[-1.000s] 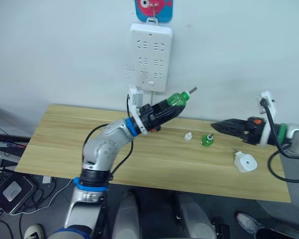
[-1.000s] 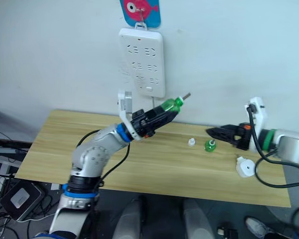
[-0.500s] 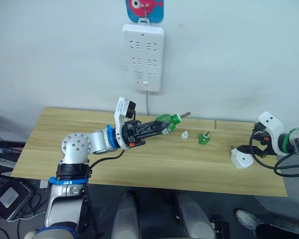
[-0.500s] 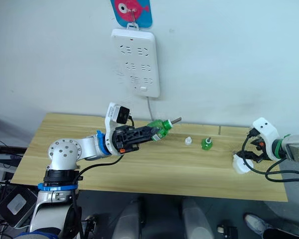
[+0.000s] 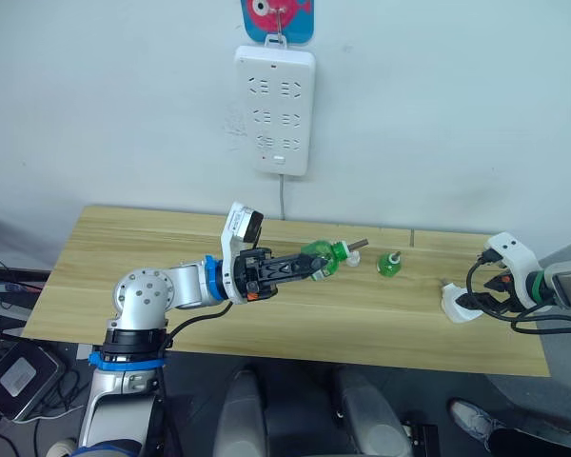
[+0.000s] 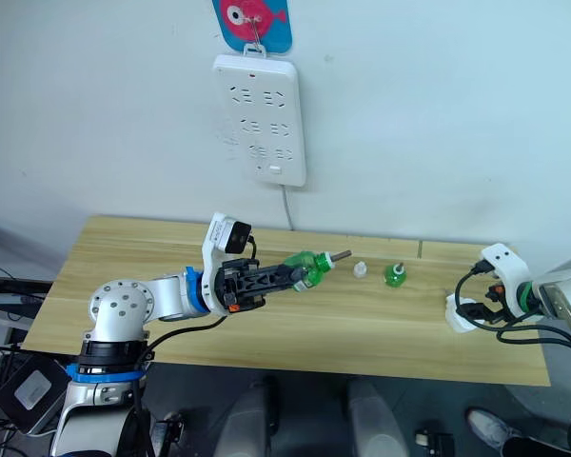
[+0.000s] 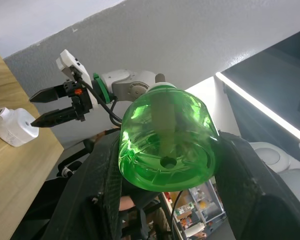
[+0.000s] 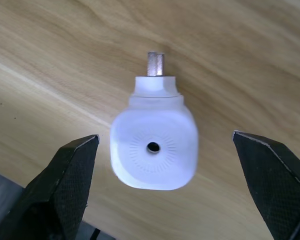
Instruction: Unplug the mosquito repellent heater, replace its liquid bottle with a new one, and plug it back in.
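At the centre of the left eye view, the left gripper (image 5: 309, 267) is clamping a green bottle (image 5: 325, 257) between its black fingers (image 7: 97, 200), holding it on its side above the wooden table (image 5: 124, 257), its bare wick stem pointing toward the right of the frame. Just right of that stem, a small white cap (image 6: 360, 270) and a second green bottle (image 5: 389, 264) are standing on the table in the upper middle. At the right edge, the right gripper (image 5: 478, 297) is hovering with its fingers (image 8: 70, 175) spread wide on either side of the white mosquito repellent heater (image 8: 154, 150), which is lying on the tabletop, prongs pointing away. A white power strip (image 5: 274, 110) is hanging on the wall at the top.
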`<state>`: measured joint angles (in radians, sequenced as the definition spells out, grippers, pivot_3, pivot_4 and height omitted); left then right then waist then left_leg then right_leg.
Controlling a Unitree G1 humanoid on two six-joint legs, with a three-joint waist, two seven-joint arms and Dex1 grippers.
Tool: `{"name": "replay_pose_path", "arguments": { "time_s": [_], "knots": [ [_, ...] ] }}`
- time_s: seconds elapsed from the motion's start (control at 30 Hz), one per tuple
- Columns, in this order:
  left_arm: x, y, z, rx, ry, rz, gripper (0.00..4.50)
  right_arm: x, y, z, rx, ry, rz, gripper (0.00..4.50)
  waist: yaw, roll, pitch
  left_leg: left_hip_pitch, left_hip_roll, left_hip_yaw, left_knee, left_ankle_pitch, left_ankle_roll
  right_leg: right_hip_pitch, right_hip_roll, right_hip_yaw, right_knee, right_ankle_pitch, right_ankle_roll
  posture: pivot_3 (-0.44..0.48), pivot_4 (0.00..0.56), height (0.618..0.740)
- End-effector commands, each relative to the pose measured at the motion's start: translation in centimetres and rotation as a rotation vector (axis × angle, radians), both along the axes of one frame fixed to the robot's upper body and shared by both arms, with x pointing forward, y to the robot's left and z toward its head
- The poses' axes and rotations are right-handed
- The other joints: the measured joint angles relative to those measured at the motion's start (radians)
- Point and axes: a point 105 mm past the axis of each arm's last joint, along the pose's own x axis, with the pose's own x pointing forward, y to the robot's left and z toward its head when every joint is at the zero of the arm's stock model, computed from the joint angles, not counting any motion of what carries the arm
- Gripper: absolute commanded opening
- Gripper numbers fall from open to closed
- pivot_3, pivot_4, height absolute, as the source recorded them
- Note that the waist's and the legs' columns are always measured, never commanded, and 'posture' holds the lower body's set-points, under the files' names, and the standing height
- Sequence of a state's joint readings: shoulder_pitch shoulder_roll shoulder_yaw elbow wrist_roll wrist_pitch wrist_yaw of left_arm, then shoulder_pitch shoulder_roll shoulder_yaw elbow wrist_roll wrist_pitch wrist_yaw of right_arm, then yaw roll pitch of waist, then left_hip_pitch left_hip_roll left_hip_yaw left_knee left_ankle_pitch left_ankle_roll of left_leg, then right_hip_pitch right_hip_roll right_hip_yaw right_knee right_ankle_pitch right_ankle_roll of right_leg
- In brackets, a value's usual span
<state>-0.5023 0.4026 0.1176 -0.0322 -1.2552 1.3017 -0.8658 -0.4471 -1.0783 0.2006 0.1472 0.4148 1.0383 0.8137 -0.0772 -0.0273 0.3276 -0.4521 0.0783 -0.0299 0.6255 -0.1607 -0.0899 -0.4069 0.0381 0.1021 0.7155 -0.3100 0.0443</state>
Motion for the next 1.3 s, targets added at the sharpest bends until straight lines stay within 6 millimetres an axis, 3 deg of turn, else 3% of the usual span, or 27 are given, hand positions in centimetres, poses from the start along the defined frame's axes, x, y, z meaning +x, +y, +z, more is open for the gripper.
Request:
{"name": "replay_pose_path", "arguments": {
  "time_s": [0.03,0.63,0.93,1.03,1.13,1.3],
  "knots": [
    [-0.6,0.1,0.6,-0.01,-0.036,-0.017,2.24,0.0,0.4,0.5,0.012,-0.016,0.007,4.45,0.0,0.0,0.0,0.0,0.0,0.0,0.0,0.0,0.0,0.0,0.0,0.0,0.0,0.0,0.0,-0.058,0.341,0.74],
    [-1.1,0.1,0.3,0.019,-0.054,-0.025,2.24,0.3,0.2,-2.9,-0.039,-0.005,-0.019,4.45,0.009,0.0,0.002,0.0,0.0,0.0,-0.001,0.0,0.0,0.0,0.0,0.0,-0.002,0.0,0.0,-0.036,0.347,0.74],
    [-1.2,0.2,0.3,0.028,-0.06,-0.022,2.24,0.4,0.0,-3.4,-0.034,0.004,-0.002,4.45,0.02,0.0,0.003,0.0,0.0,0.001,-0.002,0.0,0.0,0.0,0.0,0.001,-0.002,0.0,0.0,-0.028,0.347,0.74],
    [-1.3,0.1,0.2,0.031,-0.059,-0.025,2.24,0.3,-0.2,-3.4,-0.04,0.006,0.011,3.89,0.02,0.0,0.004,0.0,0.0,0.001,-0.002,0.0,0.0,0.0,0.0,0.001,-0.003,0.0,0.0,-0.029,0.346,0.74],
    [-1.4,0.1,0.2,0.032,-0.059,-0.028,2.24,0.1,-0.4,-3.3,-0.038,0.011,0.016,2.95,0.02,-0.001,0.004,0.0,0.0,0.001,-0.002,0.0,0.0,0.0,0.0,0.001,-0.003,0.0,0.0,-0.03,0.343,0.74],
    [-1.4,0.1,0.1,0.033,-0.06,-0.03,2.24,-0.2,-0.5,-2.9,-0.021,0.015,0.03,2.94,0.02,-0.001,0.004,0.0,0.0,0.001,-0.002,0.0,0.0,0.0,0.0,0.001,-0.003,0.0,0.0,-0.032,0.341,0.74]
  ]
}}
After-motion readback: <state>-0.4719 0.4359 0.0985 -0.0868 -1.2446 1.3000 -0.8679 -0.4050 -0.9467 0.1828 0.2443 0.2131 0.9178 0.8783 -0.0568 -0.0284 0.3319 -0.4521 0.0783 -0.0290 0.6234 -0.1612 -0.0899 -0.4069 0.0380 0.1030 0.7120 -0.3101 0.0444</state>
